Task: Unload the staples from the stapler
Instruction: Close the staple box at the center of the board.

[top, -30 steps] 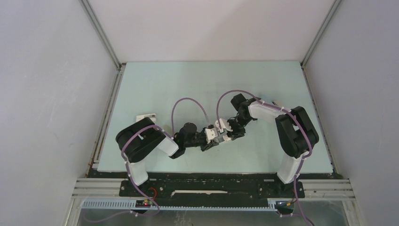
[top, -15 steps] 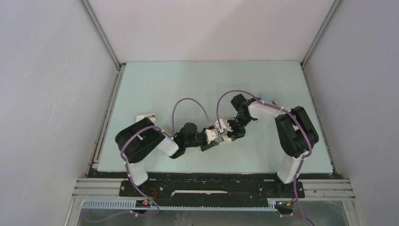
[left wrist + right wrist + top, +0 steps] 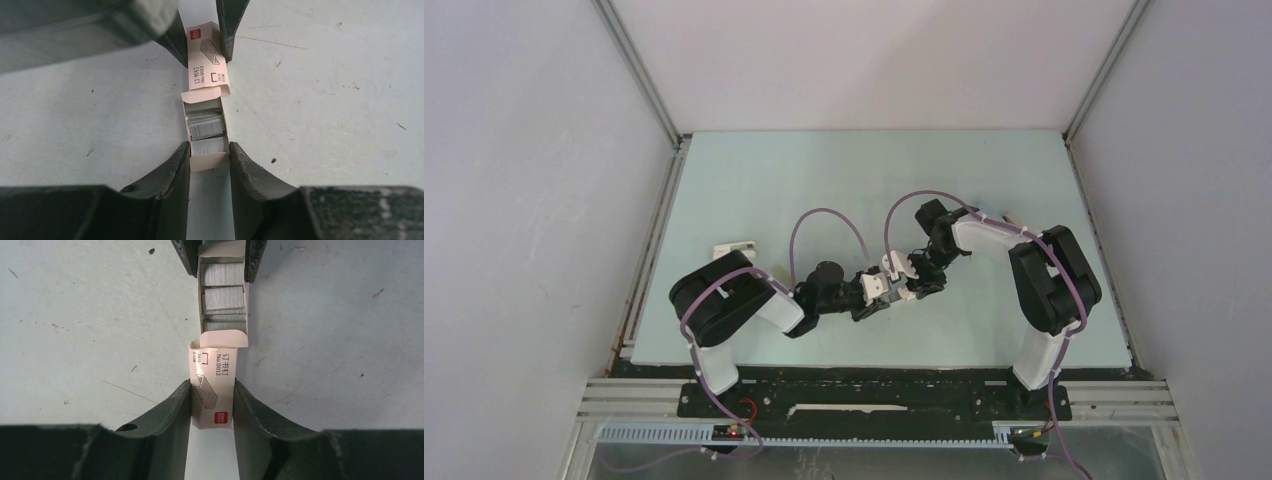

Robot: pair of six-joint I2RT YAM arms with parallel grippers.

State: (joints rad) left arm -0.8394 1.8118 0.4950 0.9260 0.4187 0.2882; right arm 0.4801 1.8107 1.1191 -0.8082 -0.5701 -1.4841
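A small white staple box lies on the table between my two grippers, slid partly open. My left gripper (image 3: 210, 150) is shut on the end of the inner tray (image 3: 210, 161). Silvery staples (image 3: 206, 129) lie in strips inside it. My right gripper (image 3: 212, 387) is shut on the printed outer sleeve (image 3: 212, 375), with the tray's staples (image 3: 223, 290) showing beyond it. In the top view both grippers meet at the box (image 3: 890, 284), mid-table. A small white object (image 3: 734, 246) lies behind my left arm; I cannot tell whether it is the stapler.
The pale green table (image 3: 824, 180) is walled by white panels on the left, right and back. Another small white item (image 3: 1016, 218) sits behind my right arm. Purple cables loop above both wrists.
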